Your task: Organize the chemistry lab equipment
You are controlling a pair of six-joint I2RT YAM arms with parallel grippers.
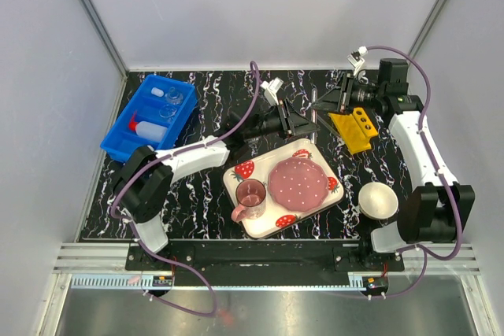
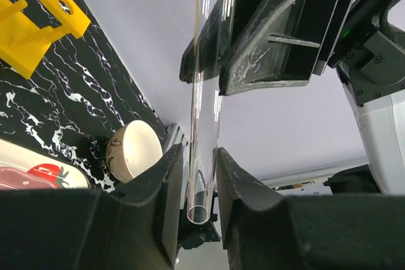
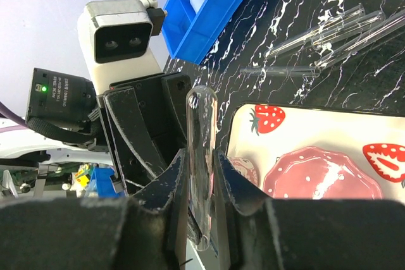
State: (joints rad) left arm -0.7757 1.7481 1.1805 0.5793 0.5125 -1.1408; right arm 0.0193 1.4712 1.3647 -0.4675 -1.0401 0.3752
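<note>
A clear glass tube [image 2: 205,93] hangs in the air above the table between both grippers. My left gripper [image 2: 201,162] has its jaws against the tube's open end. My right gripper [image 3: 201,162] is shut on the same tube [image 3: 201,137] near its rounded end. Seen from above, the two grippers meet tip to tip, the left one [image 1: 303,122] and the right one [image 1: 321,105], beside the yellow holed rack [image 1: 354,130]. Several more thin tubes [image 3: 329,30] lie loose on the black table. The blue bin [image 1: 150,116] at the back left holds glassware and the white squeeze bottle [image 1: 146,129].
A strawberry-print tray [image 1: 315,214] with a pink plate [image 1: 299,181] and pink cup [image 1: 250,194] fills the front middle. A white bowl [image 1: 378,200] stands at the front right, near the right arm's base. White walls close the table's sides and back.
</note>
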